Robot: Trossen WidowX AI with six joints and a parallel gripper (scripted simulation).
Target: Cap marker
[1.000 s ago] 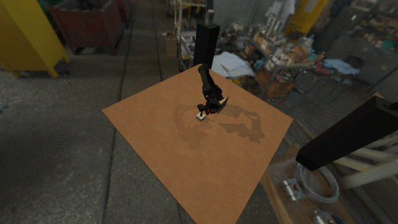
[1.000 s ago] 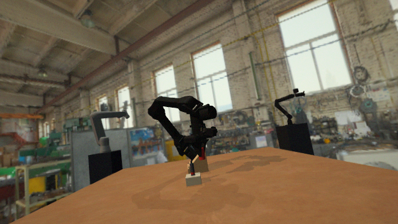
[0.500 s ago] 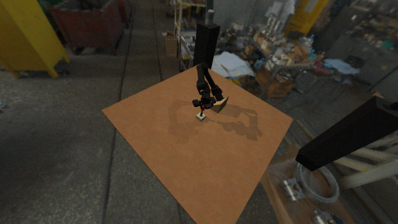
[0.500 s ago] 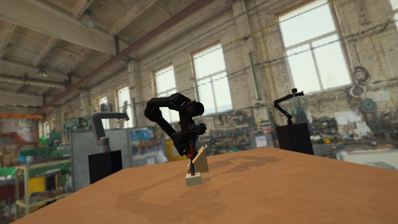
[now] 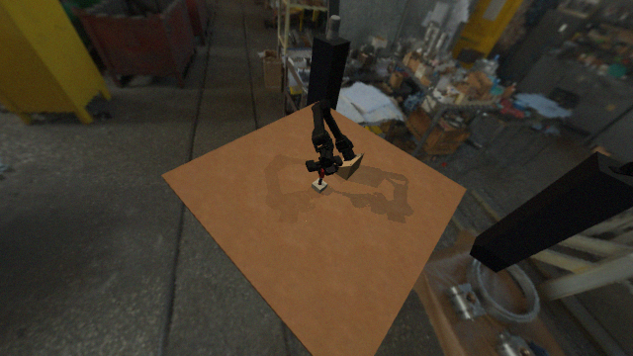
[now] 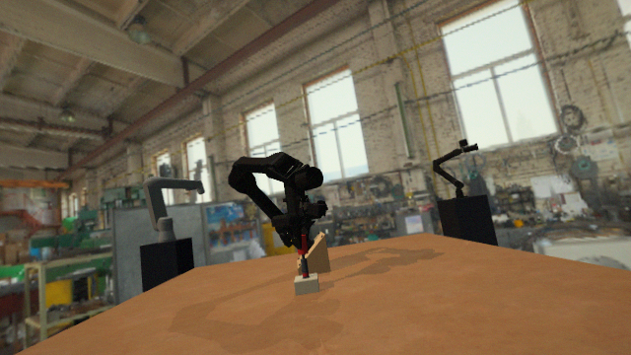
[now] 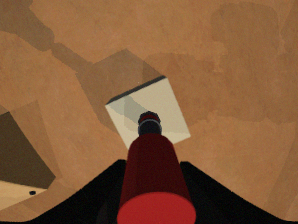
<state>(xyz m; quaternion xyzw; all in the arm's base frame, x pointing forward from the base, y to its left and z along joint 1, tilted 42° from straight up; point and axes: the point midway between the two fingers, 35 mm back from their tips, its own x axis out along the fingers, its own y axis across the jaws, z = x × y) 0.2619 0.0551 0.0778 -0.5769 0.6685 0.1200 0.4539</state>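
Red plastic forms the cap [image 7: 156,192], a rigid, light, smooth-walled tube that is likely to slip or tilt if pinched near one end; the sound hold is across its mid-body, which is where the gripper [image 7: 154,196] pinches it, closed end toward the wrist camera and open mouth pointing down. In the wrist view the cap sits directly above the marker [image 7: 149,124], whose dark tip shows just past the cap's lower rim; whether the mouth has begun to engage the tip cannot be told. The exterior view shows cap [image 6: 304,243] and marker [image 6: 305,268] in one vertical line. The marker is a thin, stiff rod, so off-axis pressure would probably lever it sideways. The pale holder block [image 7: 148,112] on the brown counter [image 5: 321,257] contains only the marker, upright in its centre. A tan wedge-shaped block [image 6: 316,254] stands just behind the holder block.
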